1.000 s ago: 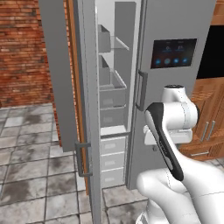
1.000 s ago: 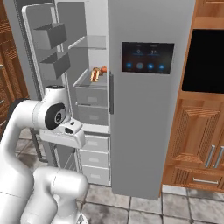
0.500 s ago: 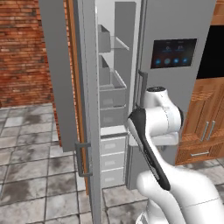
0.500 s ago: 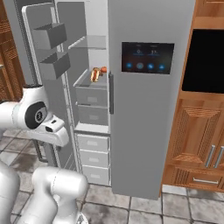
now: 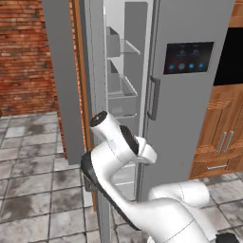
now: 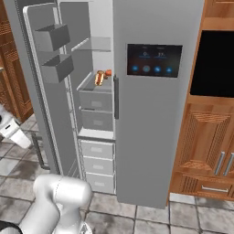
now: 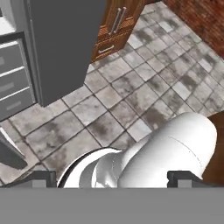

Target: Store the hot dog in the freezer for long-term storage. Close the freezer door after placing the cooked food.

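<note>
The hot dog lies on top of a grey drawer inside the freezer, beside a round orange-red food item. The freezer door stands wide open to the left, its inner bins facing the room. From the other side I see that door's plain grey outer face. My arm bends low and to the left, in front of the door's edge. My gripper is open, its fingertips far apart, with nothing held. It looks down at the tiled floor.
The fridge's right door with a black display is shut. Wooden cabinets stand to its right and a brick wall to the left. Freezer drawers show in the hand view. Tiled floor lies ahead.
My arm has swung from in front of the freezer opening down and to the left, toward the open door. The hot dog has stayed on its drawer top.
</note>
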{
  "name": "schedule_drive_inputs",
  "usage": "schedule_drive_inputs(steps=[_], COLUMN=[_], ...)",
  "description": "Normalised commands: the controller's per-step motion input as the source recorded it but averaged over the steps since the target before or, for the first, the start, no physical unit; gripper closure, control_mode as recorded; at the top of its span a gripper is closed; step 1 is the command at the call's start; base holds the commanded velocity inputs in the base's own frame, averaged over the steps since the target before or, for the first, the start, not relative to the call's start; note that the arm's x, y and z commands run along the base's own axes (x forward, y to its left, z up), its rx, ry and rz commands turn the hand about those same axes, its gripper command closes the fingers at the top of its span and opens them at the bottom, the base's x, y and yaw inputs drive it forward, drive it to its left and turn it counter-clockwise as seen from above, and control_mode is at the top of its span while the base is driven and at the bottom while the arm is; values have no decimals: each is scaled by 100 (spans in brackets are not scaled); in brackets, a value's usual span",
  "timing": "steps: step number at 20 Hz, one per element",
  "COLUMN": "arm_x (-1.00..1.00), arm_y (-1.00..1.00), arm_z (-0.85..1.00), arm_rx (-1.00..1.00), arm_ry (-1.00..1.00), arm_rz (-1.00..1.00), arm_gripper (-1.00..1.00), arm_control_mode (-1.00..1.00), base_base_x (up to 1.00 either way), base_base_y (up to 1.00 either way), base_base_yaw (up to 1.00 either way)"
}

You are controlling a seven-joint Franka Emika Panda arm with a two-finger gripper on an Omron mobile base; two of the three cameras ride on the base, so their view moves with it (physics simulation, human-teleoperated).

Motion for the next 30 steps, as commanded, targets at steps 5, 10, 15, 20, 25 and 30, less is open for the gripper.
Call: schedule_drive_inputs(steps=[5,10,15,20,25,30], arm_x=[46,64,60,37,36,42], arm_y=[83,74,58,29,16,17], arm_z=[19,20,6,18,2,0], arm_rx=[-39,-41,-45,-35,-10,2], arm_ry=[-31,-8,-17,1,2,0], arm_rz=[-52,-46,-31,7,16,13], arm_gripper=[-100,-100,-100,-100,-100,-100], arm_control_mode=[-100,-100,-100,-100,-100,-100], base_base_x=[0,0,0,0,0,0], base_base_y=[0,0,0,0,0,0], base_base_yaw=[0,0,0,0,0,0])
